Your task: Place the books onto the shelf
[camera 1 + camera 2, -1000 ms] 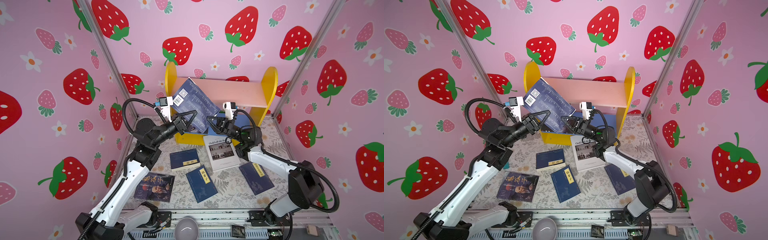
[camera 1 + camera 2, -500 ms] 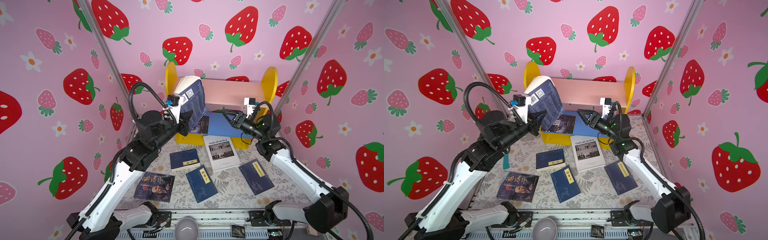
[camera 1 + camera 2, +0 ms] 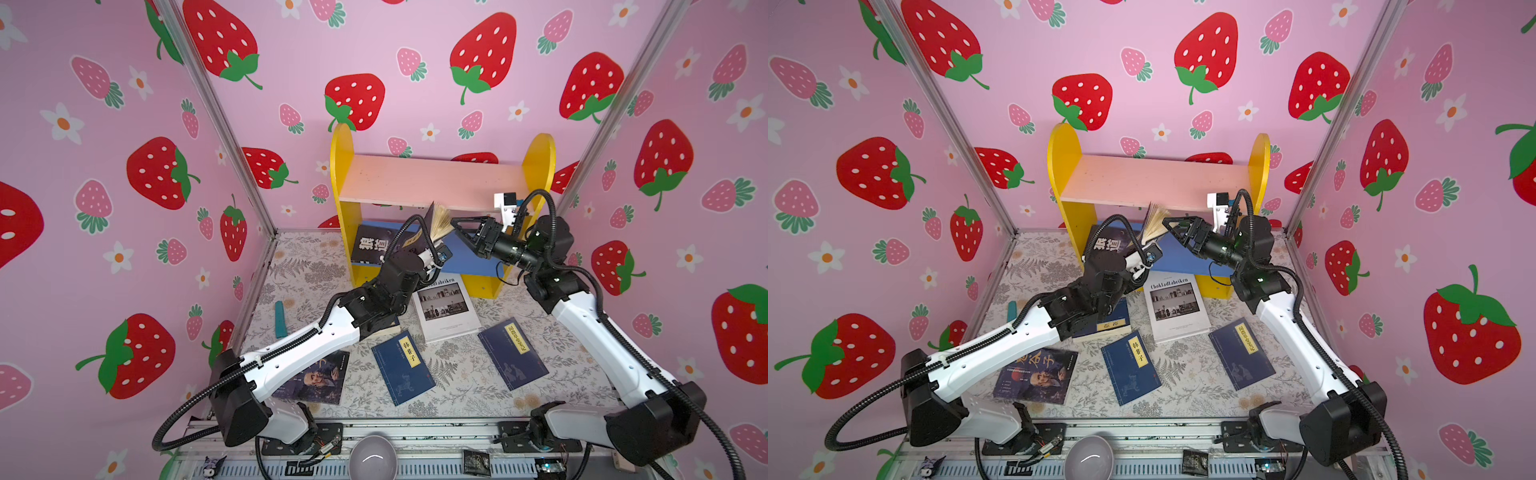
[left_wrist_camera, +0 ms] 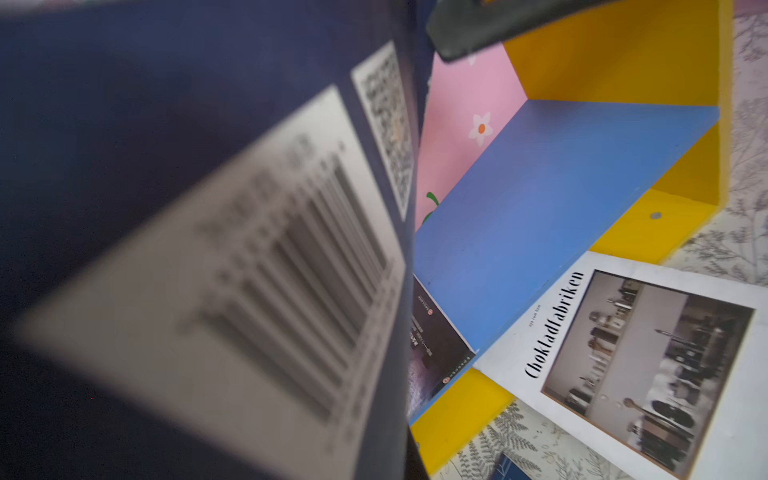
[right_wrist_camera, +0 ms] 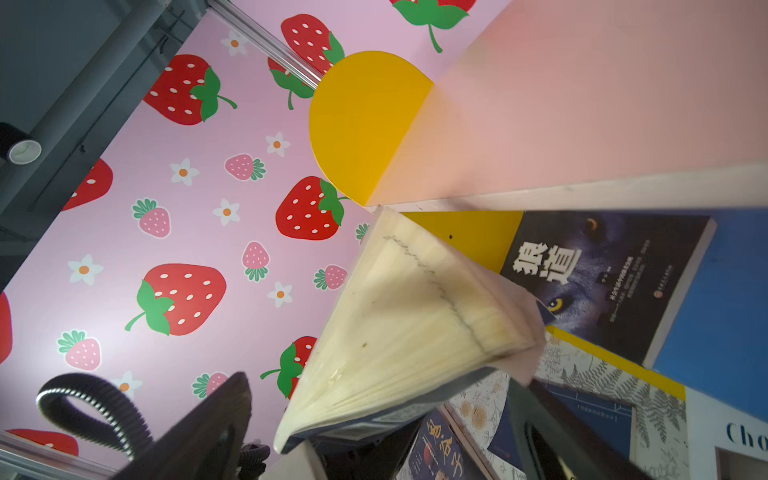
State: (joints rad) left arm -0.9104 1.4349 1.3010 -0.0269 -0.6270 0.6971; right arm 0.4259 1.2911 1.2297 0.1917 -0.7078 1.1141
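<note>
1. Closest to you, a grey bowl (image 3: 372, 456) sits at the front rail.
2. On the floral tabletop (image 3: 461, 388), the portrait book (image 3: 318, 380) lies flat, partly under the left arm. The middle navy book (image 3: 402, 368) and the right navy book (image 3: 512, 353) lie flat beside it, apart from each other.
3. Behind them, the white Chokladfabriken book (image 3: 446, 305) lies just in front of the shelf (image 3: 341, 166). A third navy book (image 3: 1113, 324) is mostly hidden under the left arm. A teal bar (image 3: 281, 319) lies near the left wall.
4. Your left end effector (image 3: 420, 246) is pressed together on the held book (image 4: 249, 249). It is a navy volume, barcode towards the wrist camera, tilted in front of the lower tier with its pages fanned open.
5. Your right end effector (image 3: 460, 229) is spread wide beside those fanned pages. You cannot tell from the wrist view whether a finger touches them.
6. Farthest back, the wolf book (image 3: 374, 245) rests on the shelf's blue lower board (image 4: 561, 178), by the left yellow panel.
</note>
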